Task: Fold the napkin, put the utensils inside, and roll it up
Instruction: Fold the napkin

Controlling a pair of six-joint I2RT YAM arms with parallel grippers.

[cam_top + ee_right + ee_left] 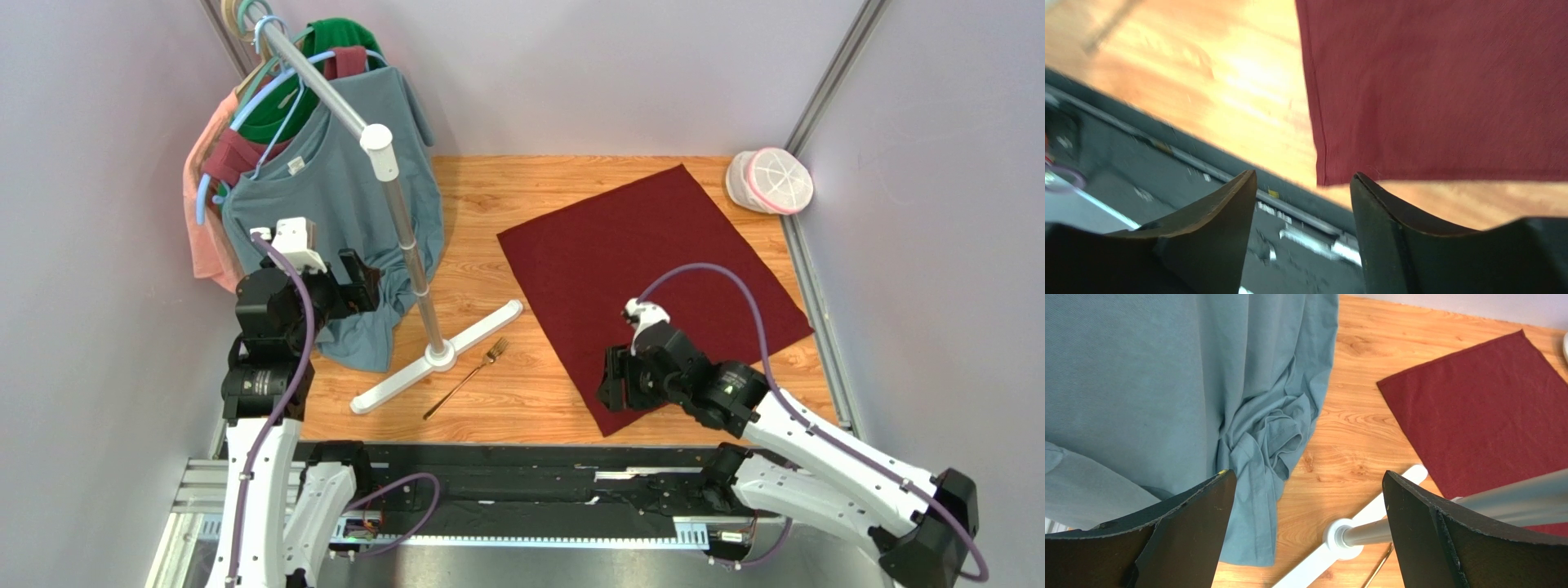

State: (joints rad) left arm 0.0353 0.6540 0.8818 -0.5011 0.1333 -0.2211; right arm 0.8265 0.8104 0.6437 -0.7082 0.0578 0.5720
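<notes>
The dark red napkin (650,282) lies flat as a diamond on the right half of the wooden table (515,368); it also shows in the left wrist view (1487,410) and the right wrist view (1438,86). A slim metal fork (469,376) lies on the wood left of it, beside the rack base; only a sliver of the fork (1378,568) shows in the left wrist view. My right gripper (617,382) hovers open over the napkin's near corner (1324,179), nothing between its fingers. My left gripper (356,284) is raised at the left, wide open, against the hanging teal shirt.
A white T-shaped rack base (436,357) with a grey pole (411,245) stands mid-left, carrying shirts on hangers, a teal shirt (331,208) in front. A round white lidded container (770,180) sits at the back right. The black rail (515,484) runs along the table's near edge.
</notes>
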